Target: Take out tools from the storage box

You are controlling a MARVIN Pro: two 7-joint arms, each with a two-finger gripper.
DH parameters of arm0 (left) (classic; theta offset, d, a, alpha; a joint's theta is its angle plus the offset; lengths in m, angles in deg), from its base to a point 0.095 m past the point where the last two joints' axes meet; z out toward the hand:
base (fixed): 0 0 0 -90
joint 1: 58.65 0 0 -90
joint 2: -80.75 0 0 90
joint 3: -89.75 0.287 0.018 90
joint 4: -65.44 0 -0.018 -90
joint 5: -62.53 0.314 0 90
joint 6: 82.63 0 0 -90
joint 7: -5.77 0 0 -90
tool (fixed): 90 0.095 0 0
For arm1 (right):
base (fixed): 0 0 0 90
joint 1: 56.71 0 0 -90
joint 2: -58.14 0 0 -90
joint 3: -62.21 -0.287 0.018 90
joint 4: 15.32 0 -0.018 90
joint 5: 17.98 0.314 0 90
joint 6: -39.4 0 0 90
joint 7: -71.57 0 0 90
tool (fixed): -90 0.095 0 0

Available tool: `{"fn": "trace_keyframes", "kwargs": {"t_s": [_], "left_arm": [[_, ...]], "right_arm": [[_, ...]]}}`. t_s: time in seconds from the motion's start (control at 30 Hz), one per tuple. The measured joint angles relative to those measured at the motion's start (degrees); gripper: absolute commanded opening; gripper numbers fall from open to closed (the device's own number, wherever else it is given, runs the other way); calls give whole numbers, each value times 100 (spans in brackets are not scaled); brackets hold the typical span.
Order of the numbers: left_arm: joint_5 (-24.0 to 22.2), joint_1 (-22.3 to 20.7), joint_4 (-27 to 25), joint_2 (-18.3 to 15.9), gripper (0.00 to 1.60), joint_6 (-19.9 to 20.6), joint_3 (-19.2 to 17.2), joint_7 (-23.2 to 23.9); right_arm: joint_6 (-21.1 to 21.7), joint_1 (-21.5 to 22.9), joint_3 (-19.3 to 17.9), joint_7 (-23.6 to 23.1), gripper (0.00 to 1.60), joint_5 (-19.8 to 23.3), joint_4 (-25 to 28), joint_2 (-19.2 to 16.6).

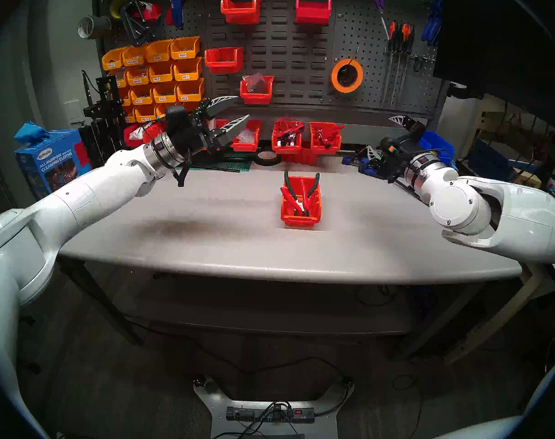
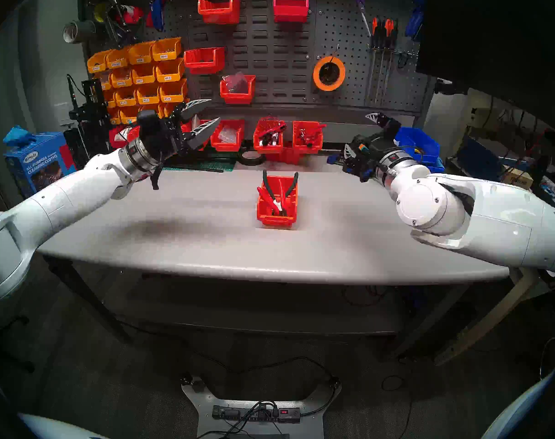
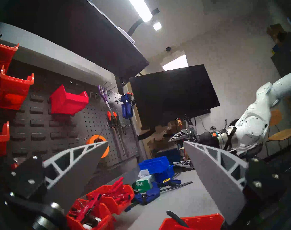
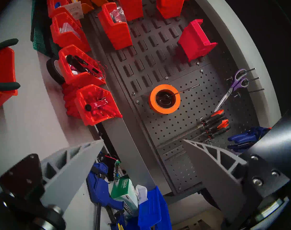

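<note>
Left hand (image 1: 236,115): fingers spread wide, holding nothing; raised above the tabletop, well to the left of the red box and behind it, pointing toward the pegboard side.
Right hand (image 4: 143,142): fingers spread wide, holding nothing; raised over the far right edge of the tabletop, well to the right of the red box.
Red box (image 1: 300,218): stands on the grey tabletop (image 1: 206,226) near its middle, between the two hands, touched by neither.
Green-handled pliers (image 1: 314,183): inside the red box, tips down, both handles sticking up past the back rim.
Red-handled cutters (image 1: 290,199): inside the red box, leaning on its left side, jaws toward the front.
Row of red bins (image 1: 301,137): behind the red box, at the back edge of the tabletop.
Black tape roll (image 1: 266,158): behind the red box, just in front of that row.
Orange tape roll (image 1: 346,74): hangs on the pegboard, behind and above the red box.
Yellow bins (image 1: 162,72): on the wall, far left behind the red box.
Blue bin (image 1: 436,143): far right of the red box, beside the right hand.
</note>
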Motion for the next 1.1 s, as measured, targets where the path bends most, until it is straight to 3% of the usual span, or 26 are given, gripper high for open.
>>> {"fn": "trace_keyframes", "kwargs": {"t_s": [0.4,1.1], "left_arm": [[-37,435,-213,273,160,483,390,489],[134,520,1122,1296,160,579,701,624]], "right_arm": [[-8,0,9,12,160,7,-1,-4],[-25,0,22,44,160,17,-3,-5]]}}
